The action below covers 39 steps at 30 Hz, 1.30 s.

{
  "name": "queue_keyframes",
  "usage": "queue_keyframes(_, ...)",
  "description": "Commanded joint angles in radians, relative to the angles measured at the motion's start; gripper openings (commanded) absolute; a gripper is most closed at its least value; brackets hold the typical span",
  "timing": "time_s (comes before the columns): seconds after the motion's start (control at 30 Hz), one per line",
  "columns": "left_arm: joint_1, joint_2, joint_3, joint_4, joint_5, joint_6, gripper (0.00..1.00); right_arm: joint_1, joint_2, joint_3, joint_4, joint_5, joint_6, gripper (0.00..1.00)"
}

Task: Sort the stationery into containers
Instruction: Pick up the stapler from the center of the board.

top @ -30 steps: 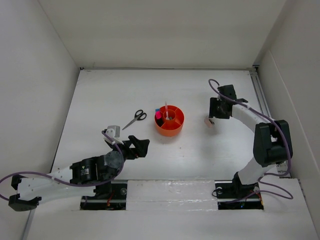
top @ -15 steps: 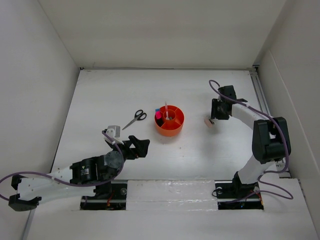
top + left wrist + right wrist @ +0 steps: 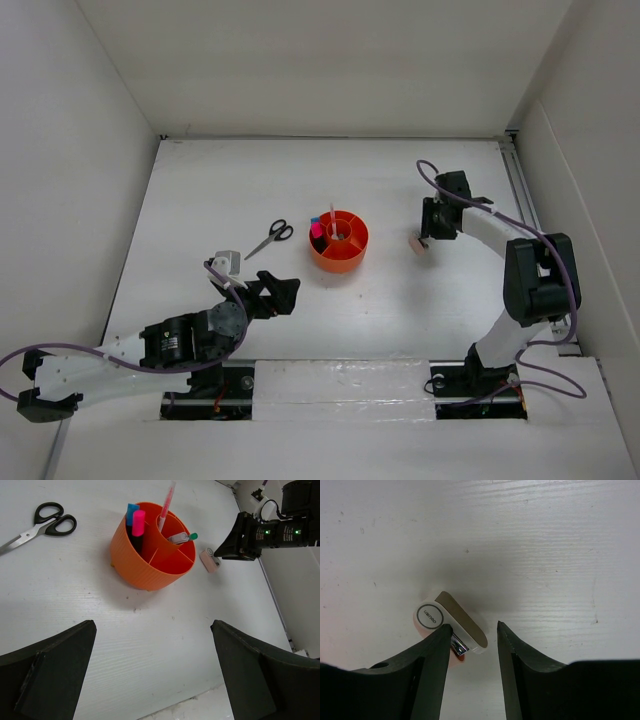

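Hard to make out first: in the right wrist view one finger of the right gripper (image 3: pixel 473 629) covers the near edge of the pinkish sharpener (image 3: pixel 451 621), so only a sliver of a silvery metal bit shows under it. Can't tell if that finger actually touches. From above the sharpener is just a tiny pink blob at the gripper's tip, no detail. The orange organizer (image 3: pixel 338 242) is unreadable inside from the top cam. The left wrist view gives the blue highlighter (image 3: pixel 131 511) and pink highlighter (image 3: pixel 138 519) sharing one compartment and the pink pen (image 3: pixel 167 502) standing up near the middle. A green-tipped item (image 3: pixel 183 537) lies across another section, type unclear. The sharpener lies flat on the table (image 3: pixel 200 190), right of the organizer and well apart from it. It sits at an angle w/ one end in the gap betw. the right gripper's fingers, which are parted, clamping nothing. Scissors (image 3: pixel 270 238) lie left of the organizer. The left gripper (image 3: pixel 282 295) is on the organizer's near-left side, spread wide, empty, its fingers cut off by the frame edge.
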Motion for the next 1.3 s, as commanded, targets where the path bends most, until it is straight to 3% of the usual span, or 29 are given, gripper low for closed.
queue_keyframes(0.0,0.003,-0.008,0.013,0.028,0.0,0.013,1.0,0.014,0.026,0.008,-0.021,0.051,-0.001,0.47)
queue_keyframes(0.17,0.003,-0.008,0.013,0.028,0.0,0.013,1.0,0.065,0.013,0.008,-0.048,0.114,0.011,0.47)
queue_keyframes(0.53,0.003,-0.008,0.013,0.028,0.0,0.013,1.0,0.065,0.024,-0.012,-0.037,0.105,0.02,0.47)
queue_keyframes(0.83,0.003,-0.017,0.013,0.028,0.0,0.013,1.0,0.056,0.095,0.07,-0.101,0.065,-0.001,0.46)
queue_keyframes(0.97,0.003,-0.017,0.013,0.028,0.0,0.013,1.0,0.056,0.104,0.079,-0.101,0.033,-0.01,0.36)
queue_keyframes(1.0,0.003,-0.008,0.013,0.028,0.0,0.013,1.0,0.056,0.104,0.079,-0.101,0.024,-0.01,0.23)
queue_keyframes(1.07,0.003,-0.008,0.013,0.028,0.0,0.013,1.0,0.056,0.104,0.079,-0.101,0.023,-0.01,0.11)
queue_keyframes(1.1,0.003,-0.008,0.013,0.028,0.0,0.013,1.0,0.066,0.104,0.079,-0.101,0.023,-0.01,0.11)
queue_keyframes(1.2,0.003,0.002,0.013,0.028,0.0,0.013,1.0,0.067,0.104,0.079,-0.101,0.033,-0.01,0.24)
queue_keyframes(1.27,0.003,0.002,0.013,0.028,0.0,0.013,1.0,0.067,0.104,0.079,-0.101,0.033,-0.01,0.24)
